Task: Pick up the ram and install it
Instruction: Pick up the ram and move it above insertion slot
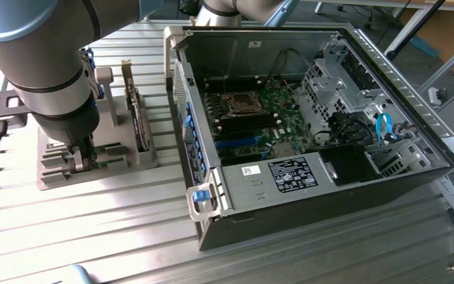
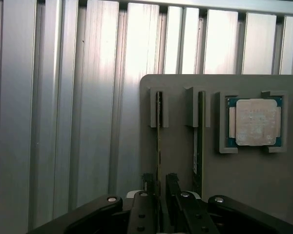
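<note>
The arm (image 1: 38, 59) reaches straight down at the exterior view's left, and its pincer (image 1: 77, 158) is low in the grey holder (image 1: 54, 171) on the ribbed metal tabletop (image 1: 93, 231). In that view the holder sits at 9 o'clock from the open computer case (image 1: 250, 177), well apart from it.

The wrist view looks along the ram (image 2: 159, 126), which stands on its long edge in a slot of the holder, thin and upright. The pincer is spread, and its two dark fingers (image 2: 147, 184) straddle the middle of the ram, one on each face, with a sliver of grey showing on the side nearer the second stick. They sit very close to the board, and I can't make out actual contact.

A second stick (image 2: 200, 131) stands in the next slot, parallel and just beside the ram, outside the fingers. Beyond it, the square processor chip (image 2: 254, 122) lies flat in its own pocket with its silver lid facing the camera.

In the exterior view a larger card (image 1: 136, 112) stands upright in the holder, at 1 o'clock from the pincer. Inside the case, the motherboard (image 1: 271, 118) lies flat with the processor socket (image 1: 241, 103) showing. The long memory slots (image 1: 243, 125) run just at 6 o'clock of that socket. A blue latch (image 1: 201, 198) hangs on the case's near corner, at 7 o'clock.
</note>
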`<state>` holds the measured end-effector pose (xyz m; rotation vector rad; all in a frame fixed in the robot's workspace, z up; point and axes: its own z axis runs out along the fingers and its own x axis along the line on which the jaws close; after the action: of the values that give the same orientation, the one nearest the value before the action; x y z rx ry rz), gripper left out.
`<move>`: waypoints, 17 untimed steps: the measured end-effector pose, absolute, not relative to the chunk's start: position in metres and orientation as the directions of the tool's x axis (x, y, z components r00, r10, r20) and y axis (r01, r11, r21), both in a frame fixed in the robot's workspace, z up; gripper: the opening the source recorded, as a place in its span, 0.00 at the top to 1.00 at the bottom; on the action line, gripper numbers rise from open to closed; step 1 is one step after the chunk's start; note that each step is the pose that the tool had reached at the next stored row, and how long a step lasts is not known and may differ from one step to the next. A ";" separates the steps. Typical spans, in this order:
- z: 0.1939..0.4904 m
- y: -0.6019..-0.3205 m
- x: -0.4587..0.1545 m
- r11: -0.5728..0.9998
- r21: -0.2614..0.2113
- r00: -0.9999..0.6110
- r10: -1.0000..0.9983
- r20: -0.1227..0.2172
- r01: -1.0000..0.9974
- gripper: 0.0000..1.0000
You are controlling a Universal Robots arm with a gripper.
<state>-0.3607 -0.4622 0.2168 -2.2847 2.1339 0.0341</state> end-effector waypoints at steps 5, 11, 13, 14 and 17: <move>0.217 -0.462 -0.360 -0.068 0.004 0.068 -0.997 -0.026 -0.998 0.76; 0.214 -0.462 -0.360 -0.068 0.004 0.068 -0.997 -0.026 -0.998 0.76; 0.213 -0.462 -0.360 -0.068 0.004 0.068 -0.997 -0.026 -0.998 0.76; 0.213 -0.462 -0.360 -0.068 0.004 0.068 -0.997 -0.026 -0.998 0.76; 0.212 -0.462 -0.360 -0.068 0.004 0.068 -0.997 -0.026 -0.998 0.76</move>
<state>-0.3604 -0.4622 0.2123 -2.2849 2.1341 0.0342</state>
